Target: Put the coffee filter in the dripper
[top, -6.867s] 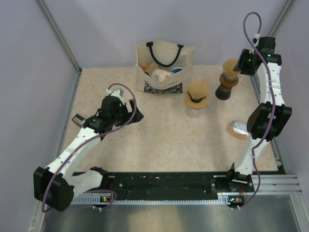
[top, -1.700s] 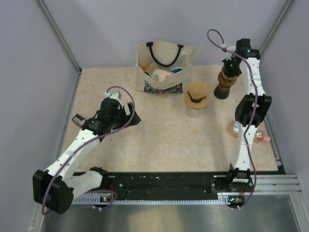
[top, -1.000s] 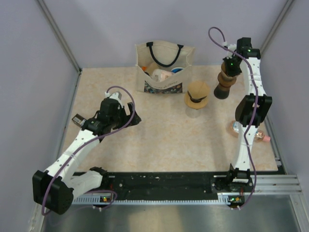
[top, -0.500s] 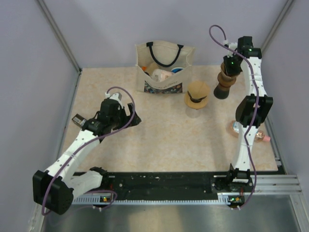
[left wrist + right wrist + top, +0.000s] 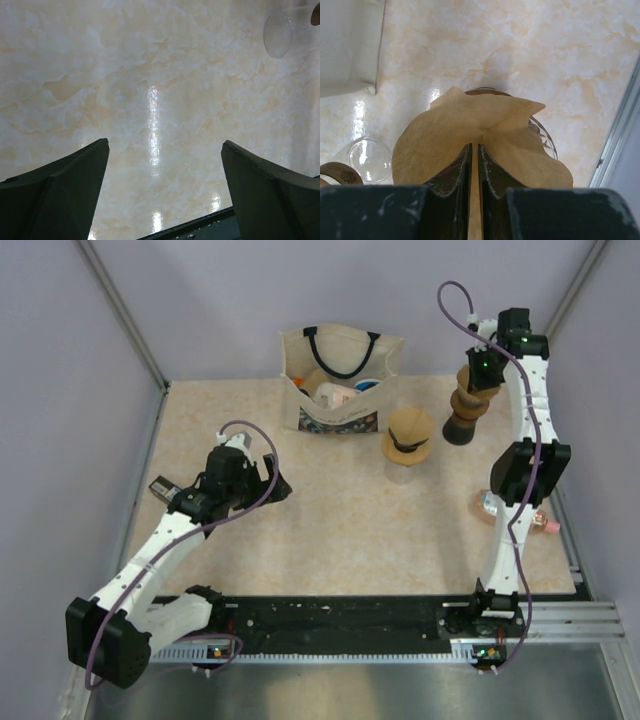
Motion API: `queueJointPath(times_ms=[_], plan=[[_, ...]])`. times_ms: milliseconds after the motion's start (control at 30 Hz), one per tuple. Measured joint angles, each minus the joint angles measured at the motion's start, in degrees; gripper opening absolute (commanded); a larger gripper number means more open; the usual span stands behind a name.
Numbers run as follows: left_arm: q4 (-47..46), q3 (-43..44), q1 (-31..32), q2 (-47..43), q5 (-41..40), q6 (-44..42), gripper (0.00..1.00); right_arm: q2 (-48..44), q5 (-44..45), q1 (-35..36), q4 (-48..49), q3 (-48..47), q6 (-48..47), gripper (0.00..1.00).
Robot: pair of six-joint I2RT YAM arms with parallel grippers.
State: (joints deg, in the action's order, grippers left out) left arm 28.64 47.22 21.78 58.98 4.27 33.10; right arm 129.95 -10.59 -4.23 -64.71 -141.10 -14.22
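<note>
So we had right claw (image 5: 475, 147) pinching coffee filter (image 5: 445, 135), pickup step; left claw (image 5: 165, 144) wide open, empty. Next needed carry over dripper (image 5: 486, 506).

A cream cloth tote bag (image 5: 340, 380) stands rear-centre on the beige marbled surface (image 5: 350, 530) — dark brown hourglass grinder (image 5: 462, 423) to its right, small blue cone dripper (image 5: 486, 505) nearer.

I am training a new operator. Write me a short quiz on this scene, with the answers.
1. True or false: the left end effector stands open, holding nothing.
2. What does the right end effector pinch?
3. The tote bag stands: A) at the far side of the table; B) at its near edge; C) under the left arm.
Key: 1 true; 2 the coffee filter; 3 A.
</note>
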Motion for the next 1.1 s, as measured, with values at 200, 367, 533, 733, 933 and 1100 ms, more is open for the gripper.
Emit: queueJointPath(times_ms=[200,367,533,733,933,1100], plan=[[0.00,-0.22,0.00,-0.02,0.02,0.00,0.99,-1.31,0.13,0.00,0.59,-0.02,1.07,0.15],[0.00,-0.33,0.00,-0.42,0.02,0.00,0.99,-4.76,0.76,0.00,3.78,1.09,3.96,0.33],[0.09,-0.33,0.00,-2.62,-0.15,0.09,0.99,-14.51,2.36,0.02,9.53,8.39,8.33,0.69],[2.34,-0.28,0.00,-7.78,-4.35,1.46,0.99,-35.74,4.31,0.04,21.24,29.88,13.46,0.99],[8.83,0.90,0.00,-15.19,-11.93,3.69,0.99,-61.59,8.90,0.11,36.24,59.10,19.56,0.99],[14.43,1.66,0.00,-20.57,-18.05,6.67,0.99,-78.82,8.22,0.13,42.45,78.20,26.01,0.99]])
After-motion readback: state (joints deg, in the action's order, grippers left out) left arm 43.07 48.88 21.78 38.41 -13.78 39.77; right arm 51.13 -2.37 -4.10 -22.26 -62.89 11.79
